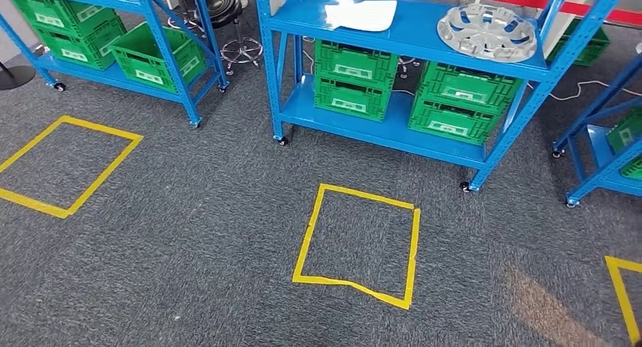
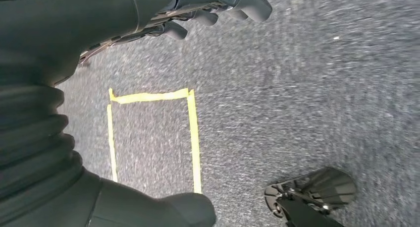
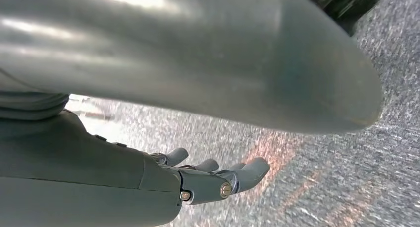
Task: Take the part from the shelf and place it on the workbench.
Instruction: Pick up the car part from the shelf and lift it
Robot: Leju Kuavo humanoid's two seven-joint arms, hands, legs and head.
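The part, a round silver metal piece with spoked cut-outs, lies on the top board of the middle blue shelf rack, toward its right end. Both arms hang at my sides, far from the rack. My left hand hangs over the grey carpet, fingers stretched out and thumb apart, holding nothing. My right hand also hangs over the carpet with its fingers extended and nothing in it.
A white sheet lies left of the part. Green crates sit on the rack's lower board. More blue racks stand at left and right. Yellow tape squares mark the carpet; a stool stands behind.
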